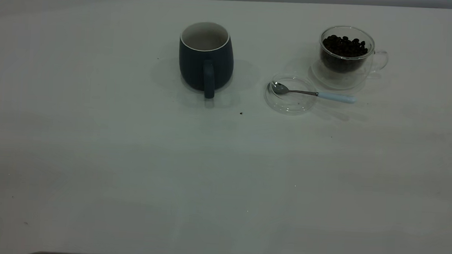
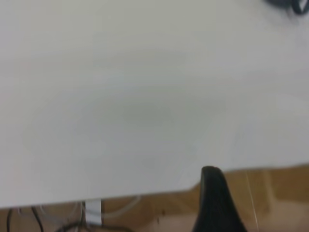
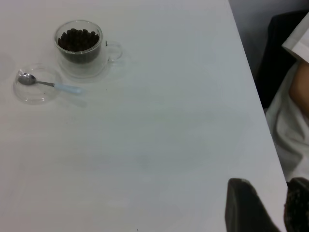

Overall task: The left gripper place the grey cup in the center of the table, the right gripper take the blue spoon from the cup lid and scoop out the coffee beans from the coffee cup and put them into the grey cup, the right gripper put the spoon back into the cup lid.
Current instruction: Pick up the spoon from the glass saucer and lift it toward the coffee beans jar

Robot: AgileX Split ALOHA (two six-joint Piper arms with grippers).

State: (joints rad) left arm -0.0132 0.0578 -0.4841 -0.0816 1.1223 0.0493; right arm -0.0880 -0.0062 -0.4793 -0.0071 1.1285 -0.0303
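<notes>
Neither arm is seen in the exterior view. One dark fingertip of the left gripper (image 2: 215, 203) is shown in its wrist view (state not readable). Two dark fingertips of the right gripper (image 3: 270, 208) are seen slightly parted, nothing held between.

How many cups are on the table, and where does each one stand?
2. The grey cup stands near the middle of the table, far side. The glass coffee cup with beans stands to its right, just behind the lid.
</notes>
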